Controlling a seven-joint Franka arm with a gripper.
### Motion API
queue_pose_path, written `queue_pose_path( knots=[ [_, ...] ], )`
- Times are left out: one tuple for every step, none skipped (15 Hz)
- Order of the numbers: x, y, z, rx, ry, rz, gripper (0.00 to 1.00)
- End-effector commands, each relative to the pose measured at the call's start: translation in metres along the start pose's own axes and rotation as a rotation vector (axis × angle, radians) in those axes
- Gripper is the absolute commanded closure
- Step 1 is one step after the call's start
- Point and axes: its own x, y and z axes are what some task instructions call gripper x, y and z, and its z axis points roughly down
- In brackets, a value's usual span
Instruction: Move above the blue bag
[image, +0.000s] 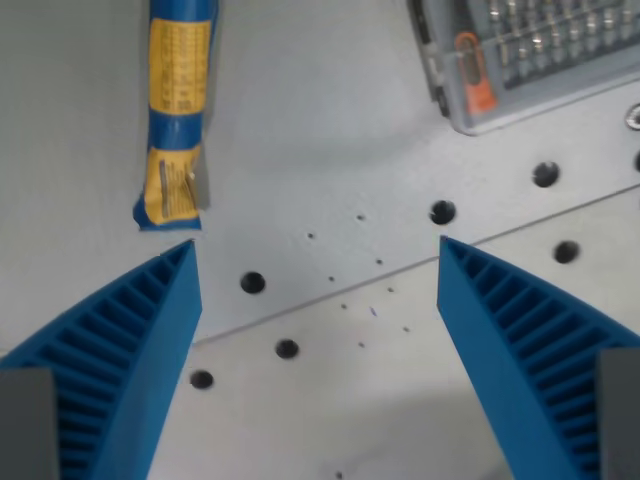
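Note:
The blue bag (177, 110) is a narrow blue packet with yellow labels, lying on the grey table at the wrist view's upper left; its top runs out of frame. My gripper (315, 250) is open and empty, its two blue ribbed fingers (130, 350) spread wide at the bottom corners. The bag's lower end lies just above the tip of the finger on the wrist view's left. The gap between the fingers is over bare table, to the right of the bag.
A clear plastic case (530, 60) of screwdriver bits with an orange part sits at the upper right. The grey table plate (330, 300) has several round holes and a seam running diagonally across it.

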Motion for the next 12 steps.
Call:
queue_pose_path(
  knots=[
    [-0.002, -0.009, 0.014, 0.021, 0.088, 0.104, 0.0],
    [-0.001, -0.013, 0.019, 0.023, 0.084, 0.117, 0.0],
    [0.0, -0.016, 0.024, 0.024, 0.079, 0.122, 0.0],
    [0.001, -0.019, 0.028, 0.024, 0.079, 0.131, 0.0],
    [0.003, -0.022, 0.033, 0.027, 0.082, 0.136, 0.0],
    [0.004, -0.025, 0.038, 0.028, 0.082, 0.142, 0.0],
    [0.005, -0.029, 0.043, 0.027, 0.08, 0.149, 0.0],
    [0.006, -0.032, 0.048, 0.028, 0.081, 0.157, 0.0],
    [0.007, -0.035, 0.053, 0.027, 0.081, 0.16, 0.0],
    [0.008, -0.038, 0.058, 0.026, 0.083, 0.169, 0.0],
    [0.009, -0.041, 0.062, 0.024, 0.082, 0.174, 0.0],
    [0.01, -0.044, 0.067, 0.023, 0.081, 0.179, 0.0]
  ],
)
